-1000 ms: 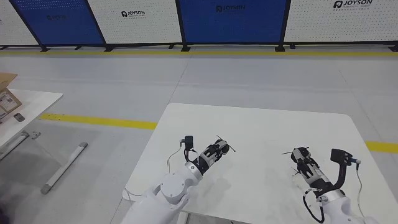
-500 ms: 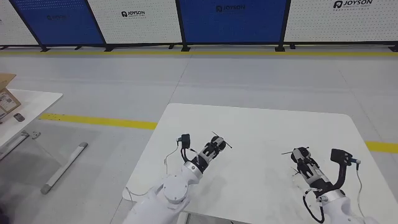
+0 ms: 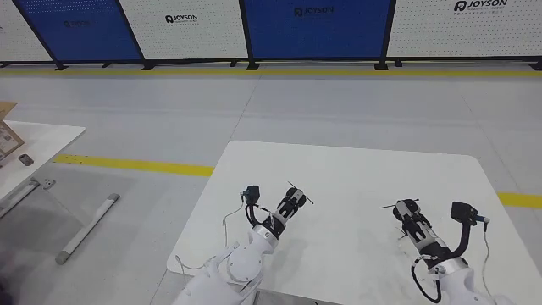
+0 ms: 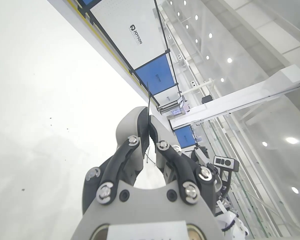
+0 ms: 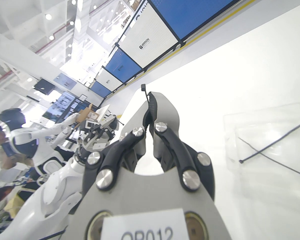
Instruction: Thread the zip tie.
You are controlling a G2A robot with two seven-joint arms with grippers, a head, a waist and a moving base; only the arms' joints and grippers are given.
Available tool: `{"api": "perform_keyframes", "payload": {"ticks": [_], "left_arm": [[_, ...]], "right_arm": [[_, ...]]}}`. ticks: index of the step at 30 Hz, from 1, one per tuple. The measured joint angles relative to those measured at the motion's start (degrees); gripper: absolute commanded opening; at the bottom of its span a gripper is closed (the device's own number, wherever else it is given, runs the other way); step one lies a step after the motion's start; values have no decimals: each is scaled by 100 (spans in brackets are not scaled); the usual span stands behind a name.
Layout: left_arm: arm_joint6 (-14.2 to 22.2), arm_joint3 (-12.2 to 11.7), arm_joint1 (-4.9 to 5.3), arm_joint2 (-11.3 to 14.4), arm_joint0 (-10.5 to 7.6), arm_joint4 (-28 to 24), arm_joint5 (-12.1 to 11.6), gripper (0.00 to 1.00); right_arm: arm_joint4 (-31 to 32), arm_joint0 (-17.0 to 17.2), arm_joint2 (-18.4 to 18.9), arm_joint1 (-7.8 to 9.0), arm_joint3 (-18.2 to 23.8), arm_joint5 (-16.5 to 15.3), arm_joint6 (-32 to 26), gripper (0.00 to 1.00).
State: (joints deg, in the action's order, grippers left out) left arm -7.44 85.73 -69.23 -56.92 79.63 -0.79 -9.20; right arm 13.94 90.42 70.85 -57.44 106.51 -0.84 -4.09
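Note:
My left gripper (image 3: 294, 196) is over the table's near left part, shut on a thin black zip tie (image 3: 301, 194) that sticks out on both sides of the fingers. In the left wrist view its tail (image 4: 148, 96) rises straight out past the left gripper (image 4: 149, 119). My right gripper (image 3: 406, 212) is over the near right part, well apart from the left one. It is shut on another black zip tie whose square head (image 5: 143, 87) pokes out just past the right gripper (image 5: 149, 102).
The white table (image 3: 356, 169) is bare between the two grippers. A clear flat tray (image 5: 265, 126) lies on the table beside my right gripper, with two spare black zip ties (image 5: 270, 146) crossed in it. Blue and white panels (image 3: 313, 13) stand across the floor.
My left gripper has drawn slightly back and to the left, and its zip tie has turned to a steeper slant. The right gripper has barely shifted.

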Motion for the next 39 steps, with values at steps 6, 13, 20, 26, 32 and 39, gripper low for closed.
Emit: {"api": "perform_keyframes", "payload": {"ticks": [6,13,20,26,32,39], "left_arm": [[0,0,0,0,0,0,0,0],[0,0,0,0,0,0,0,0],[0,0,0,0,0,0,0,0],[0,0,0,0,0,0,0,0],[0,0,0,0,0,0,0,0],[0,0,0,0,0,0,0,0]], "right_arm": [[133,-282,-796,-228,-16,365,687,0],[316,-603,-1412,-408,-278,871,1082,0],[313,-600,-1407,-407,-276,864,1079,0],[262,-569,-1389,-418,-273,887,1131,0],[-72,-381,-1480,-543,67,1292,1511,0],[-429,-594,-1972,-817,31,2055,2015,0]]}}
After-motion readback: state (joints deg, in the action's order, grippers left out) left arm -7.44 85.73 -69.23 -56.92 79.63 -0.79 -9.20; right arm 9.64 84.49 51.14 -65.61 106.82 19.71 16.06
